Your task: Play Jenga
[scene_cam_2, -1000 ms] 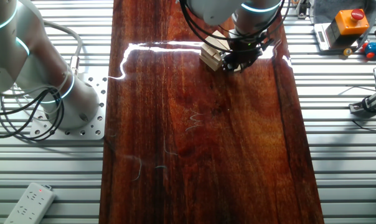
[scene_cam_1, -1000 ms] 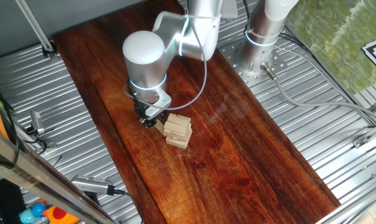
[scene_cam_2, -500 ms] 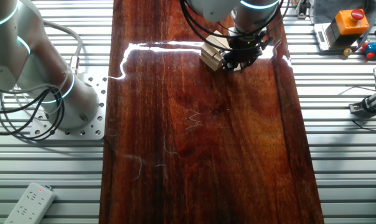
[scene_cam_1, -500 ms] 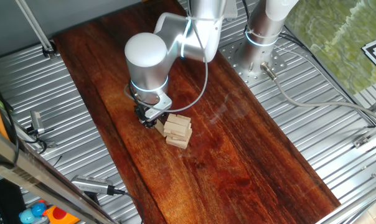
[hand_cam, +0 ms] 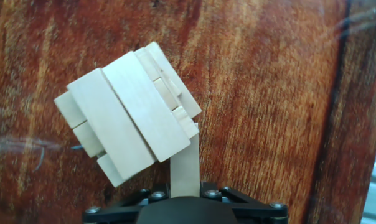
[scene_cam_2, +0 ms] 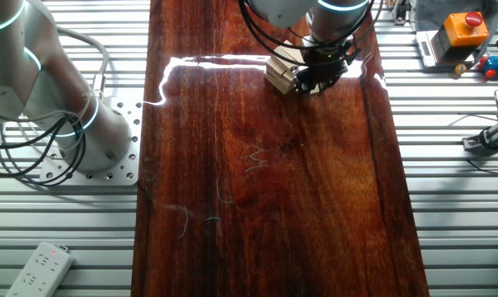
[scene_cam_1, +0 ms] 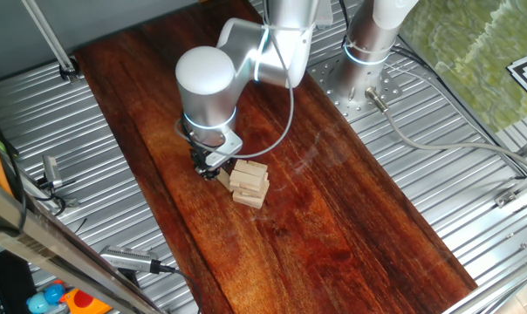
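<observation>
From where I stand the claw point(scene_cam_1: 213, 164), clenched on one low block point(hand_cam: 185, 169), seems mid-pull from the Jenga point(scene_cam_1: 249, 182); next needs a straight, gentle draw.

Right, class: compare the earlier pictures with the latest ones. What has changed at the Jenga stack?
Very little: the arm has barely moved, while the gripper stays low beside the Jenga stack. In the hand view a single block reaches from the stack toward the gripper. The stack itself has not visibly moved.
</observation>
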Robot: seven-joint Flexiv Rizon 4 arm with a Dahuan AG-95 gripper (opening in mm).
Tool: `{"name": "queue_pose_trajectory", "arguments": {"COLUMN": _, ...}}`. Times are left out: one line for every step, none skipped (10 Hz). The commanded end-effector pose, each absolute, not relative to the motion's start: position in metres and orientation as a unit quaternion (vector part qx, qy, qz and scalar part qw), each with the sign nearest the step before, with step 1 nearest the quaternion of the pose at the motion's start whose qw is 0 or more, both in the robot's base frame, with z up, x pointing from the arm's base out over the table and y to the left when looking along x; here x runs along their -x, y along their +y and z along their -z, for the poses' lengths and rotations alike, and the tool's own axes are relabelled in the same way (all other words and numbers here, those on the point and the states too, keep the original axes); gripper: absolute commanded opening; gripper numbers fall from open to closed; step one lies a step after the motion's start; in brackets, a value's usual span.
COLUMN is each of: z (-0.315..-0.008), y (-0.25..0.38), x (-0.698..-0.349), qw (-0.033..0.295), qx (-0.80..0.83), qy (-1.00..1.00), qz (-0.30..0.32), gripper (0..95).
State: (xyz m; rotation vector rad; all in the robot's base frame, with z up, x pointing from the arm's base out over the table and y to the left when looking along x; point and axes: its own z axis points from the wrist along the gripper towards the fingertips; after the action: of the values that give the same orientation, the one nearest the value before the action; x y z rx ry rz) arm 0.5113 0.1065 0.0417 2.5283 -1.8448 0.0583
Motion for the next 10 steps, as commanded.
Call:
{"name": "queue_pose_trajectory", "arguments": {"z": -0.0422, "y": 0.1062, "x": -0.5114, "qw": 0.000, "qx": -0.828, "qy": -0.560, "qz": -0.026, "gripper": 0.0}}
{"name": "queue_pose_trajectory", "arguments": {"z": -0.0428, "y": 0.1067, "x": -0.5125, "qw": -0.003, "qx": -0.834, "qy": -0.551, "qz": -0.027, "gripper": 0.0}}
{"name": "queue_pose_trajectory", "arguments": {"z": -0.0441, "y": 0.1076, "x": -0.5146, "qw": -0.004, "qx": -0.840, "qy": -0.542, "qz": -0.029, "gripper": 0.0}}
{"name": "queue_pose_trajectory", "arguments": {"z": -0.0455, "y": 0.1086, "x": -0.5170, "qw": -0.004, "qx": -0.846, "qy": -0.532, "qz": -0.031, "gripper": 0.0}}
{"name": "queue_pose_trajectory", "arguments": {"z": -0.0454, "y": 0.1088, "x": -0.5173, "qw": -0.004, "qx": -0.850, "qy": -0.526, "qz": -0.033, "gripper": 0.0}}
{"name": "queue_pose_trajectory", "arguments": {"z": -0.0450, "y": 0.1087, "x": -0.5176, "qw": -0.006, "qx": -0.856, "qy": -0.516, "qz": -0.037, "gripper": 0.0}}
{"name": "queue_pose_trajectory", "arguments": {"z": -0.0450, "y": 0.1086, "x": -0.5176, "qw": -0.006, "qx": -0.857, "qy": -0.514, "qz": -0.037, "gripper": 0.0}}
{"name": "queue_pose_trajectory", "arguments": {"z": -0.0447, "y": 0.1085, "x": -0.5177, "qw": -0.007, "qx": -0.858, "qy": -0.512, "qz": -0.038, "gripper": 0.0}}
{"name": "queue_pose_trajectory", "arguments": {"z": -0.0447, "y": 0.1085, "x": -0.5178, "qw": -0.008, "qx": -0.859, "qy": -0.511, "qz": -0.039, "gripper": 0.0}}
{"name": "queue_pose_trajectory", "arguments": {"z": -0.0446, "y": 0.1084, "x": -0.5178, "qw": -0.009, "qx": -0.859, "qy": -0.510, "qz": -0.040, "gripper": 0.0}}
